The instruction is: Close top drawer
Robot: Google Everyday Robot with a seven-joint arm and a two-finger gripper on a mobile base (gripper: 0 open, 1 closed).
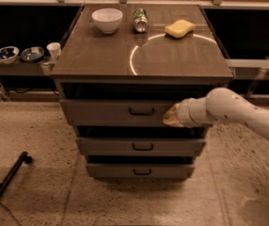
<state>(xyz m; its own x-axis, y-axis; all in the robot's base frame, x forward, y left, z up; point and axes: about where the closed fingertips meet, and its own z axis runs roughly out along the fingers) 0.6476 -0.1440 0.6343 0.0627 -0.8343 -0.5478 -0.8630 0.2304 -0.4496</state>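
Observation:
The top drawer [106, 111] is the uppermost of three grey drawers in the cabinet. It has a flat front and a small dark bail handle [141, 111] at its centre. It stands slightly out, with a dark gap above its front under the cabinet top. My gripper [168, 117] is at the end of the white arm that comes in from the right. It is pressed against the drawer front, just right of the handle.
On the cabinet top [101, 55] stand a white bowl [107, 20], a can lying down [140, 20] and a yellow sponge [179, 28]. Two lower drawers [106, 146] sit below. Small bowls and a cup [53, 50] are on a left shelf. A black pole [5, 185] lies on the floor at left.

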